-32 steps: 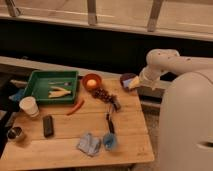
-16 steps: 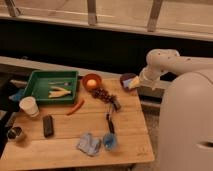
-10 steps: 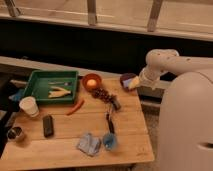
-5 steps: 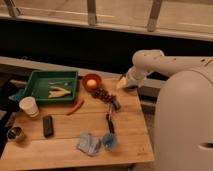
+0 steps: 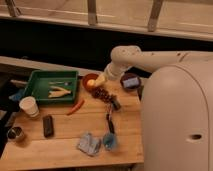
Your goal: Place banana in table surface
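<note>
The pale yellow banana (image 5: 59, 92) lies in the flat green plastic tray (image 5: 36, 86), near the tray's right side. It is small and blurry, so its ends are hard to make out. A thin little thing lies just above it in the tray, and I cannot tell what that is.

The tray sits at the back left of the light wooden table (image 5: 70, 129). Just to the right of the tray is a small round orange bowl (image 5: 89, 80). The gripper (image 5: 100, 80) hangs at the right edge of this bowl, well apart from the banana. It looks like a pale yellowish lump, and I cannot tell how the claw stands or if it holds anything.

A bunch of dark red grapes (image 5: 102, 94) lies just in front of the bowl. A thin red pepper-like thing (image 5: 76, 106) lies in front of the tray. A white paper cup (image 5: 29, 106) stands near the left edge.

The big white robot body (image 5: 175, 120) hides the table's right side. The white arm passes beside a dark bowl (image 5: 131, 81).
</note>
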Available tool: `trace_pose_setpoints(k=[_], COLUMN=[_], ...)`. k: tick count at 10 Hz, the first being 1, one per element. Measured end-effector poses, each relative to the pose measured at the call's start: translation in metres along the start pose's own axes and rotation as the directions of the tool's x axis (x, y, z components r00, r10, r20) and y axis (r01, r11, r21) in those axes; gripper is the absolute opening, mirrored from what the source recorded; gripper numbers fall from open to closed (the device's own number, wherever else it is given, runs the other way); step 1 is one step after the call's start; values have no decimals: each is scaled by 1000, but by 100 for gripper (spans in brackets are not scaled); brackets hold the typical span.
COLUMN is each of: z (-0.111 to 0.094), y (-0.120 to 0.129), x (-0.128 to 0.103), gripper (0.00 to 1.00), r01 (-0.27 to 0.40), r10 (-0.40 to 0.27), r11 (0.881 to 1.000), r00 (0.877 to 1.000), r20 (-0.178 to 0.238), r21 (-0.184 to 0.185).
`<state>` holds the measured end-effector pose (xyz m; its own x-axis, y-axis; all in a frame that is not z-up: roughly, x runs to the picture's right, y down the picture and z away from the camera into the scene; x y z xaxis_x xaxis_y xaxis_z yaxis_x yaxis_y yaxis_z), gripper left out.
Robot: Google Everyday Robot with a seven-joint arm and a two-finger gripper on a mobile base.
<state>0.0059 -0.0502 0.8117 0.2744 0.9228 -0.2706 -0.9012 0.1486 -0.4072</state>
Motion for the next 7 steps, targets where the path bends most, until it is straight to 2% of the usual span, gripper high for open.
trace_pose_setpoints(k=[1, 6, 7], z=[1, 0, -1], y=[18, 15, 18], x=[-12, -10, -11], gripper=[80, 80, 80], r01=[8, 6, 36], r10=[-7, -6, -35], r11=[1000, 1000, 999], r00=[1000, 1000, 999], r20=[24, 19, 21], r21=[-16, -21, -30])
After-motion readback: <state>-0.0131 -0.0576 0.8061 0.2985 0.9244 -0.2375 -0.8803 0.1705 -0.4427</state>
